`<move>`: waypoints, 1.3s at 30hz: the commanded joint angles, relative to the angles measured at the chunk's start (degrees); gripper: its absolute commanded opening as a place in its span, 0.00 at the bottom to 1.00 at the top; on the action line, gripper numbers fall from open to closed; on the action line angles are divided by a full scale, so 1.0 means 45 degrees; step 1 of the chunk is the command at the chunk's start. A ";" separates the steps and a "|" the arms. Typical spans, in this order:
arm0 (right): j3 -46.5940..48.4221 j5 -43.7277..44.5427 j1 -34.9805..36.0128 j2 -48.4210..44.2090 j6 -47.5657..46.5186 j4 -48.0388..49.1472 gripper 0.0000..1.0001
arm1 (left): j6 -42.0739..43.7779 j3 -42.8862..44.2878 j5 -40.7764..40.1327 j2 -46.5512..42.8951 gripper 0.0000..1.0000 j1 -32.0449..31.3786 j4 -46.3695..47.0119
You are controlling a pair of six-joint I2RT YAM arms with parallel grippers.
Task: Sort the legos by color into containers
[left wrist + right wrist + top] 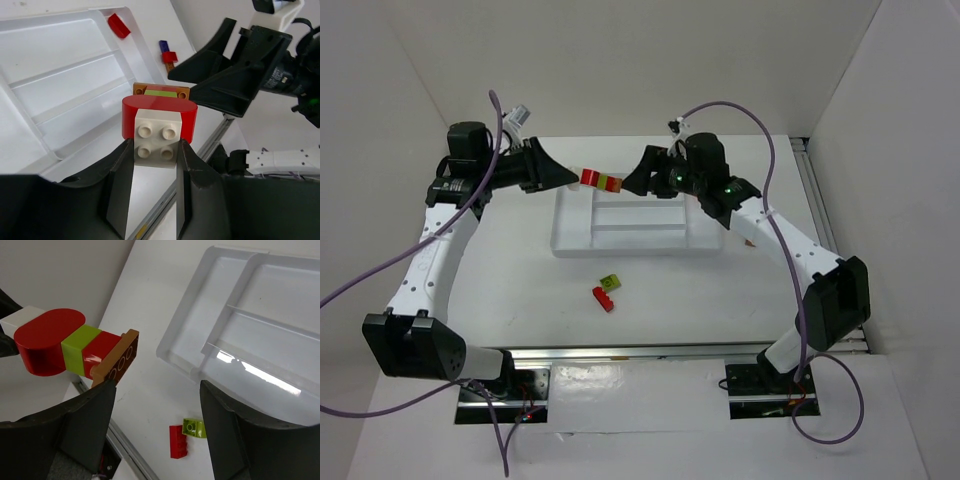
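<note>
My left gripper is shut on the cream-white end brick of a stack of legos and holds it in the air above the far edge of the white tray. The stack runs cream-white, rounded red, lime green, red, then an orange-brown plate. My right gripper is open, and its left finger is just under the orange-brown end. A red brick lies in a far tray compartment. A lime green brick and a red brick lie on the table in front of the tray.
A dark blue brick joined to a red and an orange-brown piece lies on the table just past the tray's right side. A metal rail runs along the near table edge. White walls enclose the table.
</note>
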 commanded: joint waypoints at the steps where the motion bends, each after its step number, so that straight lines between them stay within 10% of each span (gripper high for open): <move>1: -0.0419 0.1025 0.0307 -0.0844 0.0944 0.0973 0.75 | 0.0335 0.0288 -0.1302 -0.0217 0.00 -0.0219 0.0024; 25: 0.0183 0.0189 0.1068 0.0989 0.1339 0.2144 0.66 | 0.0726 0.0405 -0.2695 -0.0335 0.00 -0.0921 -0.0660; 39: 0.0320 0.1009 0.1186 0.1264 0.1223 0.1872 0.14 | 0.1115 0.0405 -0.2830 -0.0218 0.00 -0.0922 -0.0933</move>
